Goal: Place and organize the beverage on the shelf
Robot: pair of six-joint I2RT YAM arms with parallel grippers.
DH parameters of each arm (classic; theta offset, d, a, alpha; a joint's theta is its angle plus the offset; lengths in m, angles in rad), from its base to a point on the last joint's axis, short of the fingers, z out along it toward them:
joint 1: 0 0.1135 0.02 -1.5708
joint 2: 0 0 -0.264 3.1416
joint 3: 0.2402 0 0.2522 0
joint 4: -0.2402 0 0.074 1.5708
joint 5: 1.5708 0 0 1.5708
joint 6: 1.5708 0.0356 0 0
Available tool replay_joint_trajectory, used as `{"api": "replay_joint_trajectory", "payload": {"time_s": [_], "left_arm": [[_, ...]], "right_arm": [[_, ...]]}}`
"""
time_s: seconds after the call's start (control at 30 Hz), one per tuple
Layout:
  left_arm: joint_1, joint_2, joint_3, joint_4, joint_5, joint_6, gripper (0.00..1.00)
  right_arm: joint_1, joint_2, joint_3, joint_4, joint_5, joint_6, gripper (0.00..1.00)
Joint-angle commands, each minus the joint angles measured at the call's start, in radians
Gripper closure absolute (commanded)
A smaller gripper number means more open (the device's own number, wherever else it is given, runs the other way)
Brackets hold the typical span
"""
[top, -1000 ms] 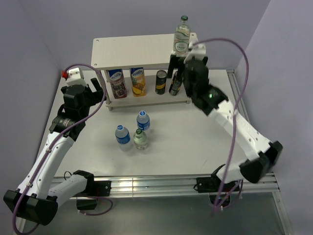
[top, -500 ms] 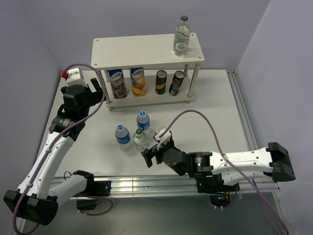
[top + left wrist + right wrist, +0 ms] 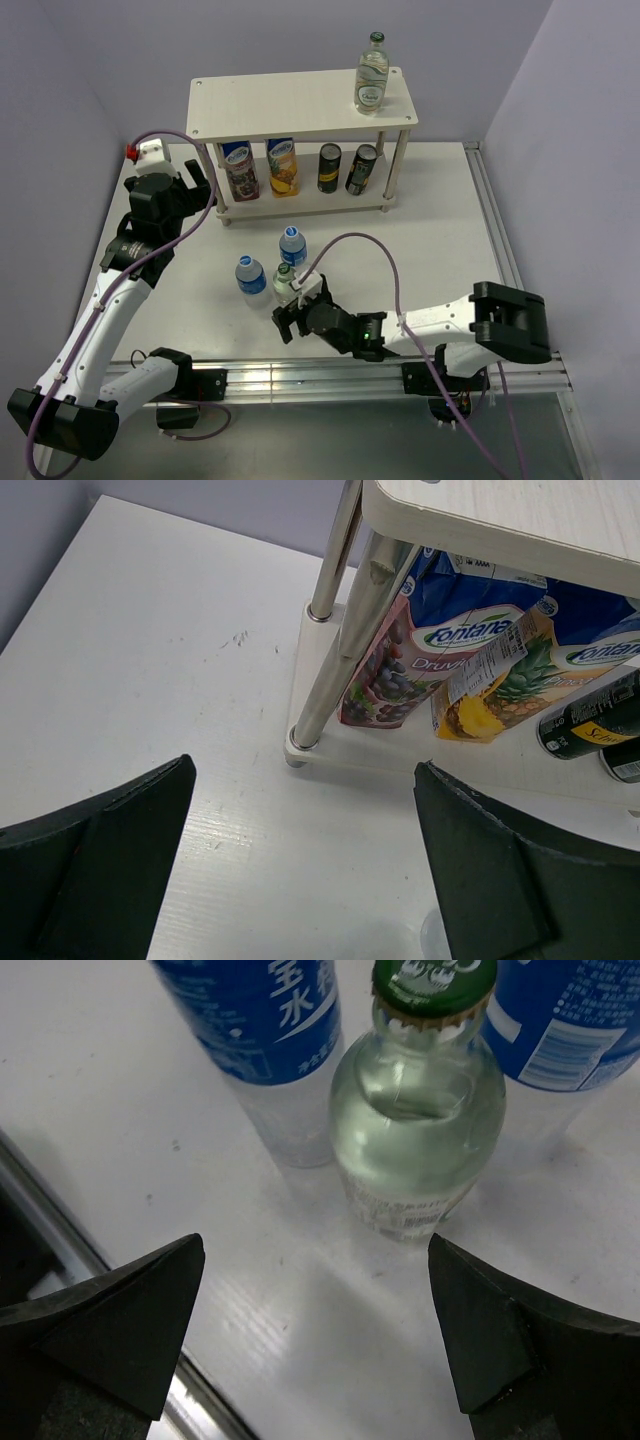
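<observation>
Bright, even overhead light, soft shadows (wrist views slightly blurred at the near edges).

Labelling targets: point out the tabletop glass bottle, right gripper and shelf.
tabletop glass bottle [image 3: 415, 1130], right wrist view, its body.
right gripper [image 3: 315, 1248], right wrist view, midway between fingertips.
shelf [image 3: 280, 100], top view, bare top board.

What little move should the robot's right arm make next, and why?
Probably ease the right end effector forward and slightly right, so its open fingers sit either side of the green glass bottle. That bottle stands upright on the table just ahead, not yet between the fingers, with two blue-labelled plastic bottles close behind it.
</observation>
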Motion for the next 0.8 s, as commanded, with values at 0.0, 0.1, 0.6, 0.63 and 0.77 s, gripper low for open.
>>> {"api": "replay_joint_trajectory", "payload": {"time_s": [0.0,0.1,0.6,0.63,0.77], "left_arm": [[0.006,-0.018,0.014,0.019,-0.003,0.007,0.02],[0.004,-0.016,0.014,0.019,-0.003,0.007,0.02],[0.006,-0.018,0.015,0.019,0.008,0.006,0.03],[0.004,-0.018,0.015,0.019,0.01,0.006,0.03],[0.004,-0.018,0.015,0.02,0.011,0.006,0.03]], "right_arm": [[-0.048,0.068,0.074,0.148,0.006,-0.029,0.0],[-0.074,0.103,0.086,0.184,0.012,-0.034,0.0],[-0.12,0.291,0.177,0.286,0.081,-0.075,0.0],[-0.12,0.297,0.178,0.29,0.08,-0.077,0.0],[-0.131,0.327,0.178,0.315,0.087,-0.082,0.0]]}}
